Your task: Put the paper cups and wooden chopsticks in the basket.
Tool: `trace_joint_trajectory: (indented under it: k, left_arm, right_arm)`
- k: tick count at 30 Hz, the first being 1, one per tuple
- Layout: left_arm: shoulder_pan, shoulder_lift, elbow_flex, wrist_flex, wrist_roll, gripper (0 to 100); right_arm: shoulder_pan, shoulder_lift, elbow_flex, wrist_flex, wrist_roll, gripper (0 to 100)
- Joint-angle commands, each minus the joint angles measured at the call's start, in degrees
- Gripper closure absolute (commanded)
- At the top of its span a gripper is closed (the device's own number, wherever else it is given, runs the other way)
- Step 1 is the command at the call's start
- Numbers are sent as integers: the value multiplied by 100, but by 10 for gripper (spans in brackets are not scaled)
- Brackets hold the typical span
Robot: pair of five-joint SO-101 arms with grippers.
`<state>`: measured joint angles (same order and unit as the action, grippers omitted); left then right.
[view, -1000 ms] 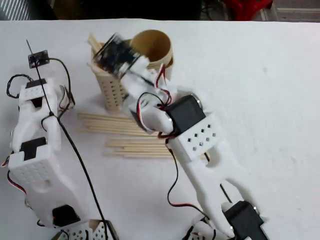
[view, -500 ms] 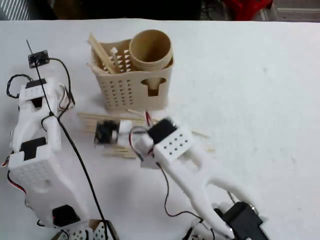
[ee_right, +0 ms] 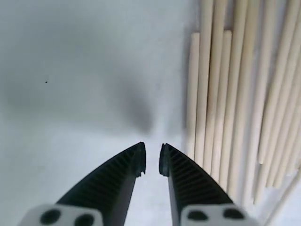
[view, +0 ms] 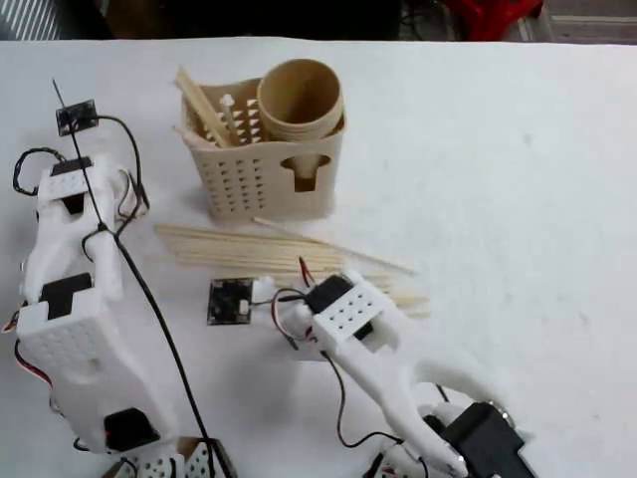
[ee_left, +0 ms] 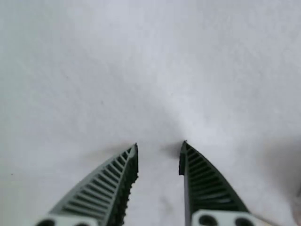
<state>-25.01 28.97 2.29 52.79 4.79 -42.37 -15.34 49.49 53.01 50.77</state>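
Bare table (view: 518,179) seen right of basket (view: 261,179), paper cups (view: 301,95) and chopsticks (view: 199,98) held inside (loose chopsticks (view: 229,249) out front), left fingers (ee_left: 108,188) parted, right fingers (ee_right: 113,188) barely parted, both empty.

- Table (view: 537,159): covered by a plain white sheet that takes up nearly the whole high view. The sheet lies flat, with faint creases and soft grey shadows on it.
- Red object (view: 495,14): beyond the table's far edge, toward the far right corner. It is cut off by the frame, so what it is cannot be determined.
- Ribbed grey panel (view: 28,18): beyond the far edge at the far left corner, showing narrow parallel slats.
- Dark area (view: 299,18): behind the middle of the far edge. Its contents cannot be made out.
- Pale grey floor (view: 589,26): a strip past the far right corner, beside the red object.
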Motion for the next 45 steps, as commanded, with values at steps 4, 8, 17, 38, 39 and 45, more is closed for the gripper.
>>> trace_joint_trajectory:
  k: [4,8,17,38,39,45]
  left_arm:
    - [48,-57,-53,-79,-26,842]
    - [48,-57,-53,-79,-26,842]
    - [48,-57,-53,-79,-26,842]
    - [48,-57,-53,-88,-26,842]
    - [48,-57,-53,-88,-26,842]
    - [48,-57,-53,-79,-26,842]
  right_arm:
    - [136,-136,-44,-330,404,931]
    - [400,462,-290,-541,431,931]
    - [549,1323,-756,-532,440,936]
    - [673,303,-360,-488,281,931]
    - [673,426,-360,-558,281,931]
    - [681,1068,-492,-787,281,931]
